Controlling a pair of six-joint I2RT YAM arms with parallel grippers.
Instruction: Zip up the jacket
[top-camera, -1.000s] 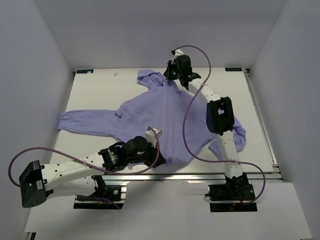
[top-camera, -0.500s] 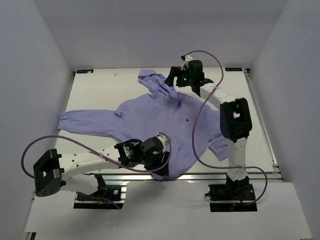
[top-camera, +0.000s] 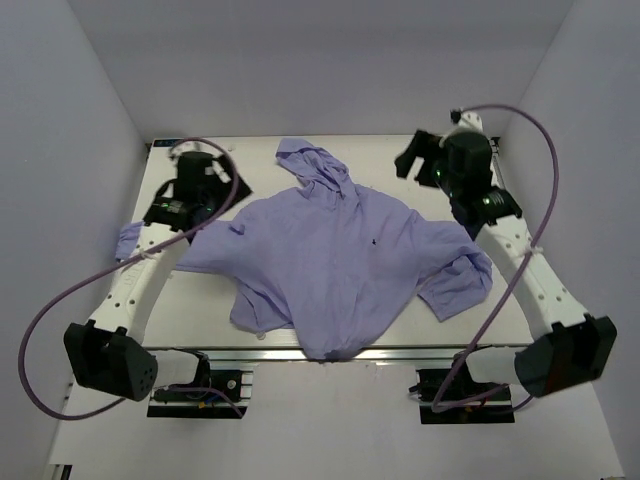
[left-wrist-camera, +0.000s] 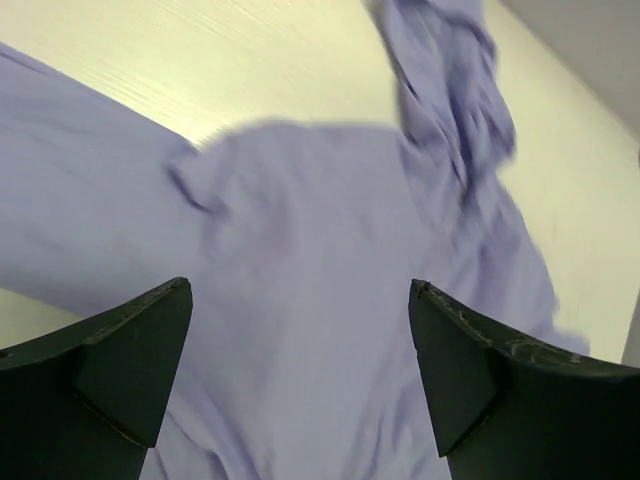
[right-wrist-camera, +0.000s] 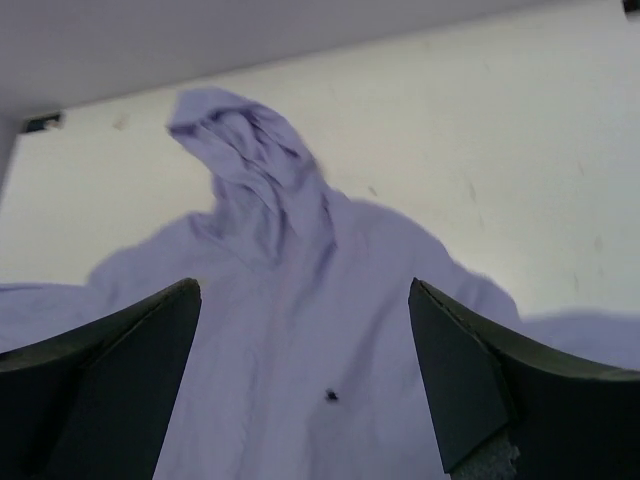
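Lavender jacket (top-camera: 340, 260) lies spread on the table (top-camera: 200, 305), its hem (top-camera: 330, 345) now bunched at the near edge. The left gripper (left-wrist-camera: 300, 290), earlier at that hem, hovers released over the left sleeve (top-camera: 150, 235). The right gripper (right-wrist-camera: 305, 285), also empty and wide, has drawn back from the hood (top-camera: 310, 160).

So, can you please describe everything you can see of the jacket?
The jacket is thin, wrinkled lavender fabric, lying spread out on the white table. Its hood points to the far side; its hem reaches the near edge. One sleeve is folded back on the right, the other sleeve stretches left. A small dark spot sits on the chest.
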